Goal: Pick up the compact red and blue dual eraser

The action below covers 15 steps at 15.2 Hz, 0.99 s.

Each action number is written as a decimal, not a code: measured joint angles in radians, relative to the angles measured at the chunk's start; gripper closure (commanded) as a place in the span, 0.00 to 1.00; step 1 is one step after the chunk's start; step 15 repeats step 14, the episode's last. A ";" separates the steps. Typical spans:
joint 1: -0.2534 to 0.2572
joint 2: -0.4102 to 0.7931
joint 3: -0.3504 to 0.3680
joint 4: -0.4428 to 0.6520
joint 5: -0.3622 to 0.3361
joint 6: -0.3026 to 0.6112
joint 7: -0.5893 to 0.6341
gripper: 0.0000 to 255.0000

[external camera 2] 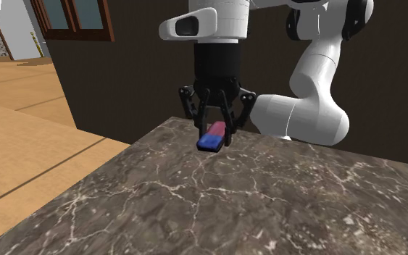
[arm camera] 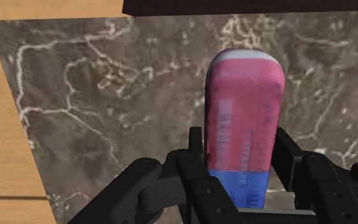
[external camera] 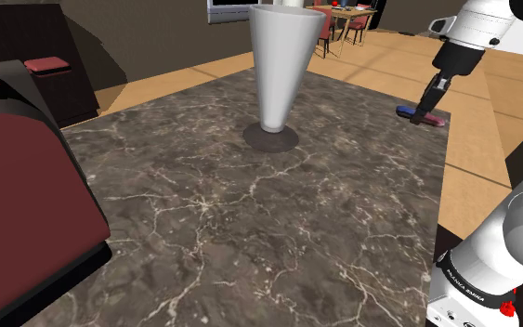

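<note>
The eraser (arm camera: 244, 95) is a small block, pinkish red over most of its length with a blue end. My gripper (arm camera: 241, 149) is shut on it, one black finger pressed against each long side. In the second exterior view the gripper (external camera 2: 213, 138) points straight down and holds the eraser (external camera 2: 211, 139) at the dark marble table (external camera 2: 267, 203), close to its corner. In the shoulder view the gripper (external camera: 424, 111) and the eraser (external camera: 406, 111) are at the table's far right edge. I cannot tell whether the eraser rests on the surface or hangs just above it.
A tall white cone-shaped vase (external camera: 276, 65) stands on a grey base at the far middle of the marble table (external camera: 250, 214). A dark red seat (external camera: 18, 186) presses against the table's left side. Wooden floor (external camera: 491, 130) lies just past the edge beside the eraser.
</note>
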 measured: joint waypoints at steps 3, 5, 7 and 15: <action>0.003 0.008 0.005 0.044 0.006 -0.038 0.000 1.00; 0.005 0.016 0.007 0.072 0.008 -0.058 0.000 1.00; 0.008 0.019 0.012 0.100 0.012 -0.083 0.002 1.00; 0.015 0.046 0.022 0.204 0.023 -0.160 0.004 1.00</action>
